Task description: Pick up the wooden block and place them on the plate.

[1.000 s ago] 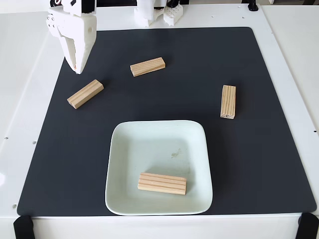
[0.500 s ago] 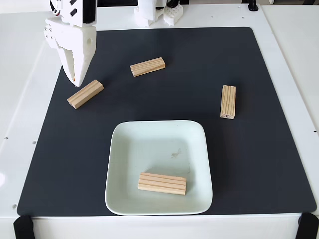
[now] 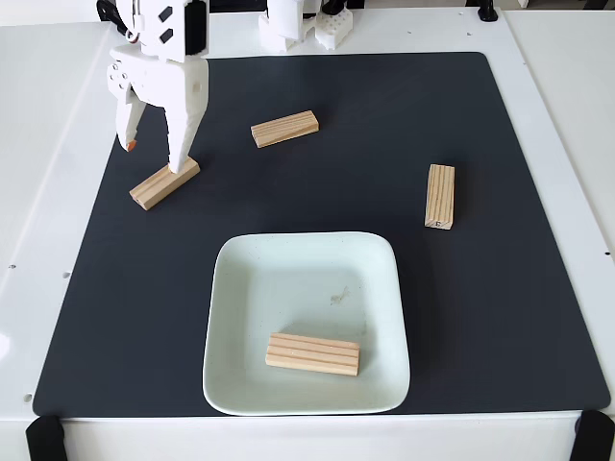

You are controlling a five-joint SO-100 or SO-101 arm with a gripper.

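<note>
Pale mint-white square plate (image 3: 306, 264) near the front edge of the black mat (image 3: 500, 317) holds one light pine block (image 3: 312, 353) by its front rim. White two-finger gripper (image 3: 154, 158), jaws spread, straddles the far end of a second block (image 3: 161, 184) near the mat's left edge, one fingertip (image 3: 178, 166) overlapping it; contact unclear. Two more blocks lie on open mat, one toward the back (image 3: 284, 128), one toward the right edge (image 3: 440, 196).

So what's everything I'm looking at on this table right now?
wooden blocks: four, light pine. One lies on the plate; three on the mat: left by the gripper, upper middle, right, standing lengthwise.
plate: one, pale mint-white, square with rounded corners, lower middle of the mat, faint smudge in its middle.
mat: one, black, covering most of the table.
table: one, white.
black clips: two, at the bottom corners, left and right.
arm base: white, top edge.
gripper: one, white, open, fingers pointing down over the left block's upper end.
</note>
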